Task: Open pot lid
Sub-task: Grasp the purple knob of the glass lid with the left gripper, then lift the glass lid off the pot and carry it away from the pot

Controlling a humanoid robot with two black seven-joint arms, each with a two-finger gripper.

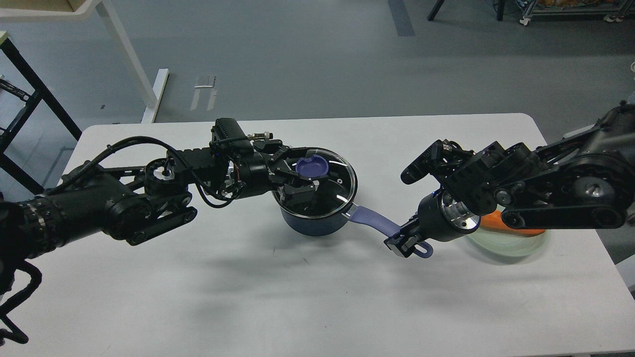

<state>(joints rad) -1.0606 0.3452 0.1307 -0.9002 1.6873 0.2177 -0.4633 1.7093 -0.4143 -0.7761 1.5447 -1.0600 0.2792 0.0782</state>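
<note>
A dark blue pot (pixel 317 223) with a glass lid (pixel 337 183) stands mid-table. The lid rests on the pot and has a purple knob (pixel 312 167). My left gripper (pixel 296 172) reaches in from the left, its fingers closed against the knob from either side. The pot's purple handle (pixel 372 219) points to the right front. My right gripper (pixel 404 242) is shut on the far end of that handle.
A pale green plate (pixel 516 244) with an orange object (pixel 496 222) on it sits at the right, partly under my right arm. The white table (pixel 297 297) ends close behind the pot. A white table leg and a black frame stand at the far left.
</note>
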